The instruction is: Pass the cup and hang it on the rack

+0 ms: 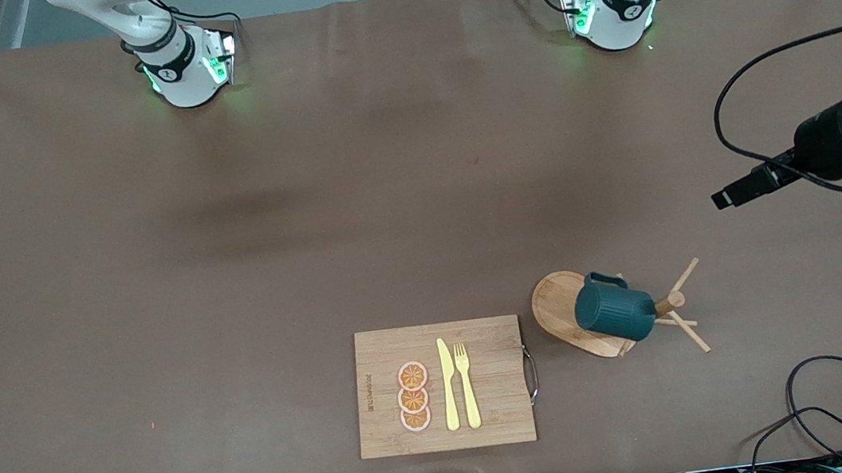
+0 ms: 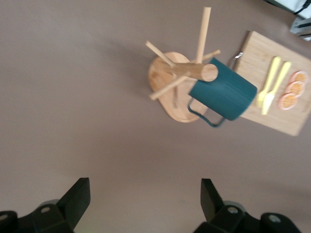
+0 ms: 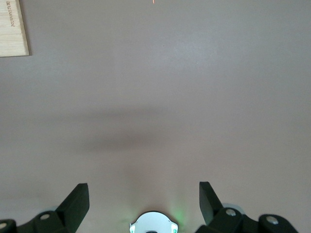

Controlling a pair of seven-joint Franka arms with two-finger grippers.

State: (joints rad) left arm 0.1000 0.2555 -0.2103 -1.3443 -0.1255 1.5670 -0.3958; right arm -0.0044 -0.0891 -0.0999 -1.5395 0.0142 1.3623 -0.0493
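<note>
The left pincer hung spread and empty over bare tabletop at the left arm's end; in its wrist view the cup showed in the upper right of the frame, well apart from the fingertips, at the rack with its handle free of the pegs. In the front view the cup sat lower right of centre, its long axis tilted across the rack, just beside the cutting board. The right pincer, also spread and empty, waited over bare tabletop near its own base, so the left arm looked the nearer one.
</note>
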